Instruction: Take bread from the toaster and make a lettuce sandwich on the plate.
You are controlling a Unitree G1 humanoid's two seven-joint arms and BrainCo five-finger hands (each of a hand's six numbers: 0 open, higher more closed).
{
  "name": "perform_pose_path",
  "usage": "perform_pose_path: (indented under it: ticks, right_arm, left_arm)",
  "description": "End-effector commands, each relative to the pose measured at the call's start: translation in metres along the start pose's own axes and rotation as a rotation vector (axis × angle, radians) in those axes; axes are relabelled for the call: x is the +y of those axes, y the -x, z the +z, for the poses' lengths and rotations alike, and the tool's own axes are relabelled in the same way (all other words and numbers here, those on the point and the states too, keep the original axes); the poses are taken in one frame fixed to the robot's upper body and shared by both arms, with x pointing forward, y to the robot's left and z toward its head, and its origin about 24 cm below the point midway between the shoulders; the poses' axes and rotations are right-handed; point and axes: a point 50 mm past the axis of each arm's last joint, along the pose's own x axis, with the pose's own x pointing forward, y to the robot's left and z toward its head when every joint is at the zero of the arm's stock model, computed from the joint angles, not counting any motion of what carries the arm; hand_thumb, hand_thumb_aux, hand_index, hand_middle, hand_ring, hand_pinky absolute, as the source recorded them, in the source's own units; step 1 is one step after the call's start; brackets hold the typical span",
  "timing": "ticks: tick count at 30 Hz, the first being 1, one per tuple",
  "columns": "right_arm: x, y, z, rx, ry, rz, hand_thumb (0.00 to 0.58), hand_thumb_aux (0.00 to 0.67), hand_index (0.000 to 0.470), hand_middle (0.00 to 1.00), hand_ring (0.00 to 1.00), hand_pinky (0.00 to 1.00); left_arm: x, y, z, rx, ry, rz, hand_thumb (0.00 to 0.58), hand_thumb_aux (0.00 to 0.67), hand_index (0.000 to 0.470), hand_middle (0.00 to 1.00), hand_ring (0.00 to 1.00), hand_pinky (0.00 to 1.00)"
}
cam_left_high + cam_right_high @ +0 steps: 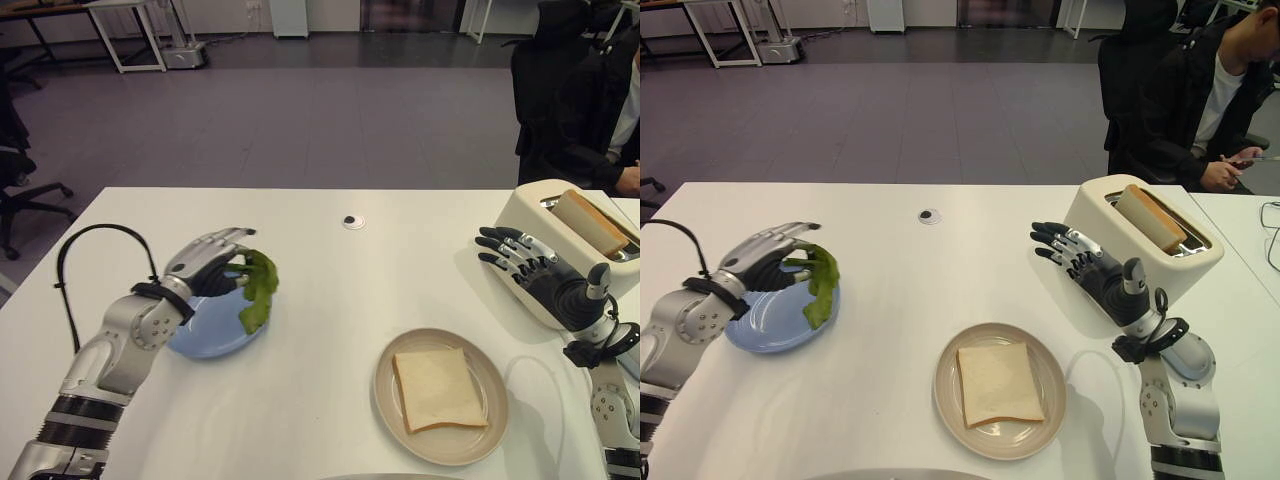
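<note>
Left eye view: the robot's left hand (205, 262) hovers over a shallow blue plate (205, 338) at the left of the white surface (320, 300). Its fingers are nearly open on the top of a green lettuce leaf (258, 290). The leaf hangs from them, with its lower end drooping over the blue plate's right rim.

Across on the right, the right hand (530, 265) is spread wide, fingers apart and pointing left, with nothing in it. It sits just in front of the cream-coloured toaster (525, 212), close against its near side. A thick slice of bread (592, 222) stands tilted in the toaster's slot, poking well above the top.

Between the two hands, nearer the front edge, a round beige plate (384, 382) carries a square slice of white bread (437, 388) lying flat. Further back, near the middle, lies a small round black-and-white disc (352, 221).
</note>
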Motion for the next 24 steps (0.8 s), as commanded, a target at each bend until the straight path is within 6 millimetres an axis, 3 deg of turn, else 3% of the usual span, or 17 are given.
perform_pose_path:
  ticks: [1,5,7,15,19,24]
  right_arm:
    - [-0.003,-0.003,0.003,0.001,0.016,0.004,0.0,0.0,0.0,0.0,0.0,0.0]
    - [-0.003,-0.007,0.003,-0.005,0.013,0.006,0.0,0.0,0.0,0.0,0.0,0.0]
    - [-0.003,-0.008,0.004,-0.008,0.013,0.008,0.0,0.0,0.0,0.0,0.0,0.0]
    - [-0.001,-0.013,0.004,-0.011,0.007,0.017,0.0,0.0,0.0,0.0,0.0,0.0]
    - [0.0,-0.015,0.002,-0.01,0.0,0.022,0.0,0.0,0.0,0.0,0.0,0.0]
    - [0.002,-0.019,0.0,-0.012,0.005,0.019,0.0,0.0,0.0,0.0,0.0,0.0]
  left_arm:
    - [0.006,-0.017,0.045,-0.207,0.059,-0.012,0.58,0.67,0.47,0.0,0.0,0.0]
    - [0.026,-0.03,0.086,-0.384,0.073,0.005,0.58,0.67,0.47,0.0,0.0,0.0]
    - [0.026,-0.033,0.103,-0.453,0.065,-0.018,0.58,0.67,0.47,0.0,0.0,0.0]
    - [-0.014,-0.032,0.157,-0.657,0.1,-0.276,0.58,0.67,0.47,0.0,0.0,0.0]
    - [-0.034,-0.035,0.169,-0.69,0.137,-0.398,0.58,0.67,0.47,0.0,0.0,0.0]
    - [-0.053,-0.048,0.181,-0.691,0.15,-0.429,0.58,0.67,0.47,0.0,0.0,0.0]
